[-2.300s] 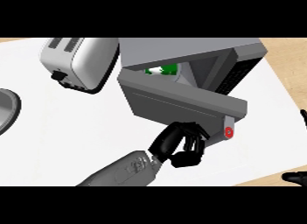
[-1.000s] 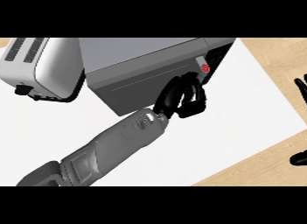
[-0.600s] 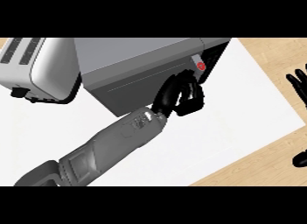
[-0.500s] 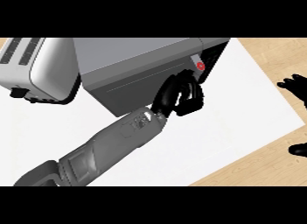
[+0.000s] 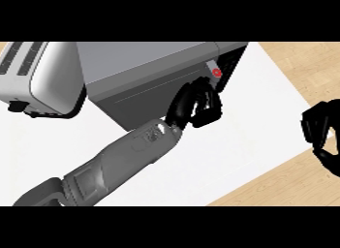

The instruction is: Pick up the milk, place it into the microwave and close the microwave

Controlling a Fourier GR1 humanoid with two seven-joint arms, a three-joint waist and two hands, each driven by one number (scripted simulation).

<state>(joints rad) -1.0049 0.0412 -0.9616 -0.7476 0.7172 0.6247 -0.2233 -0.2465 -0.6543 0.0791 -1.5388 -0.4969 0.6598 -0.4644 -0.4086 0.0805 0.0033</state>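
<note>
Milk: not visible anywhere in the head view, neither on the white bench (image 5: pixel 229 145) nor in either hand. You cannot confirm it, but the likely reading is that it sits inside the grey box-shaped microwave (image 5: pixel 151 63), behind the flat grey door (image 5: pixel 140 99), which looks swung flush or very nearly flush with the body. Handling note, as a judgement: a milk carton is light and thin-walled and tips easily, so if you must reach for it again, take it round the mid-body, not by the top. The door is rigid and hinged, and is best pushed near its free edge. Left hand (image 5: pixel 195 104): black fingers curled into a near fist with nothing held, knuckles against the door front just below the small red-ringed handle (image 5: pixel 217 72) on the door itself. The grey forearm (image 5: pixel 122 162) runs up diagonally from the lower left. Right hand (image 5: pixel 328 133): at the right edge beyond the bench, fingers bent in a relaxed curl, nothing in them, well apart from the microwave. A white and silver two-slot toaster (image 5: pixel 33 72) stands just beside the microwave on its left. Check that the latch seats fully before you withdraw.
</note>
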